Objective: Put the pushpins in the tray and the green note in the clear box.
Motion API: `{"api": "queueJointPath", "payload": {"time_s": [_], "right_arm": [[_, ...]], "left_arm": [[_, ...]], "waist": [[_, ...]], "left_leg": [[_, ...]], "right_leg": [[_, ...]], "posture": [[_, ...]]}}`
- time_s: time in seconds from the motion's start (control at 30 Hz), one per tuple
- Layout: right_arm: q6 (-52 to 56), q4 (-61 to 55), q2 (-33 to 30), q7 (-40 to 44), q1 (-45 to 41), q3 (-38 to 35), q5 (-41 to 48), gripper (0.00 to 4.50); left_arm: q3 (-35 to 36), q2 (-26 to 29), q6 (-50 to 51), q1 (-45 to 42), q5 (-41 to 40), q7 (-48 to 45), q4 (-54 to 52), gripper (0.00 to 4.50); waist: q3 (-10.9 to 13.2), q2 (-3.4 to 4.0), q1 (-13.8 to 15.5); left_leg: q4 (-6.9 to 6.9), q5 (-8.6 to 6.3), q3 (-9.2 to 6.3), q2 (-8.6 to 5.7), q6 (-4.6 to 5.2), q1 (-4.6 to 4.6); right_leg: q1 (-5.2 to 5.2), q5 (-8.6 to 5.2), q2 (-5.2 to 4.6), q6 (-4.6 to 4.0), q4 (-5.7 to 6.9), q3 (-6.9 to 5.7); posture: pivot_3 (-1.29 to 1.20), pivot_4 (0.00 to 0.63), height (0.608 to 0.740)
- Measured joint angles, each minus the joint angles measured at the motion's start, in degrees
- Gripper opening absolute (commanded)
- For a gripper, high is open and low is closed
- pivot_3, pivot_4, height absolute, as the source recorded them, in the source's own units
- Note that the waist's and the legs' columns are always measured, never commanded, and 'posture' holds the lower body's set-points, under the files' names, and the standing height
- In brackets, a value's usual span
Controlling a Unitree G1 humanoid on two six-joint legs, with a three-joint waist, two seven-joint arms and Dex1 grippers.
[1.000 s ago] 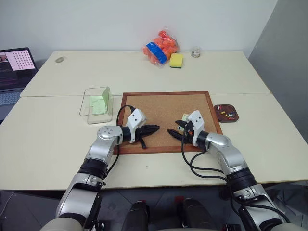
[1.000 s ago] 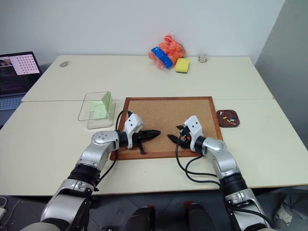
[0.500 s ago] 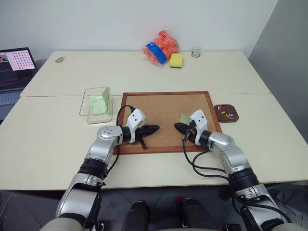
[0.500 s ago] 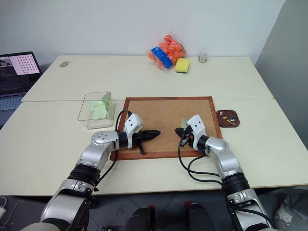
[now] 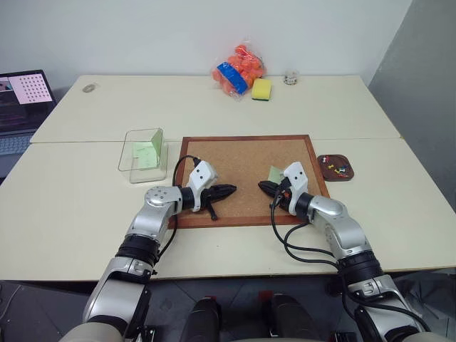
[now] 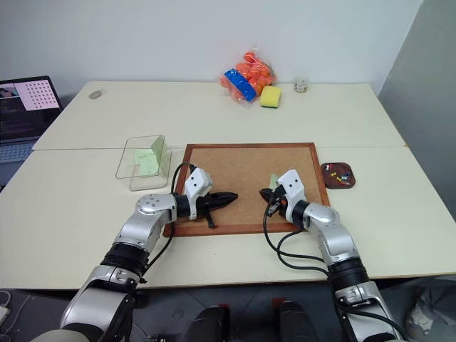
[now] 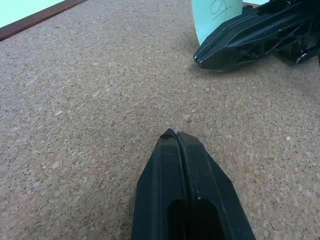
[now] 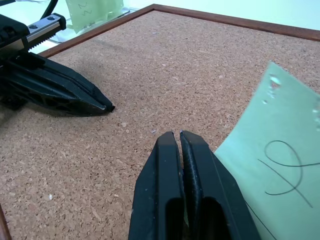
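Observation:
A pale green note [image 5: 274, 173] stands tilted up off the corkboard [image 5: 242, 157], with one edge pinched in my right gripper [image 5: 261, 186], which is shut on it. The right wrist view shows the note [image 8: 272, 165], with a pen scrawl on it, rising beside the closed fingers [image 8: 165, 175]. My left gripper [image 5: 232, 190] is shut and empty, low over the board and pointing at the right one. The clear box [image 5: 130, 146] sits left of the board with another green note [image 5: 146, 152] inside. The dark brown tray [image 5: 322, 160] holds pushpins [image 5: 335, 169] just right of the board.
At the back of the table lie a bag of orange balls [image 5: 239, 70], a yellow sponge [image 5: 261, 88] and a small glass object [image 5: 289, 78]. A laptop [image 5: 21, 100] stands at the far left. A small disc [image 5: 88, 88] lies at the back left.
My right gripper went from open around the flat note to shut on it, and the note now stands tilted up. The left arm stayed still.

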Motion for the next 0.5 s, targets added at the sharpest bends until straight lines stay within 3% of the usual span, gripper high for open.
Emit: {"api": "queueJointPath", "payload": {"time_s": [0.5], "right_arm": [[4.8, -7.6, 0.9, -3.9, -0.7, -4.4, 3.6, 0.08]], "left_arm": [[0.5, -1.2, 1.0, 0.1, -0.2, 0.7, -0.3, 0.00]], "waist": [[0.0, 0.00, 0.2]], "left_leg": [[0.00, 0.00, -0.01, -0.03, 0.00, 0.01]], "right_leg": [[0.04, 0.00, -0.04, 0.00, -0.02, -0.01]], "posture": [[0.00, 0.150, 0.740]]}}
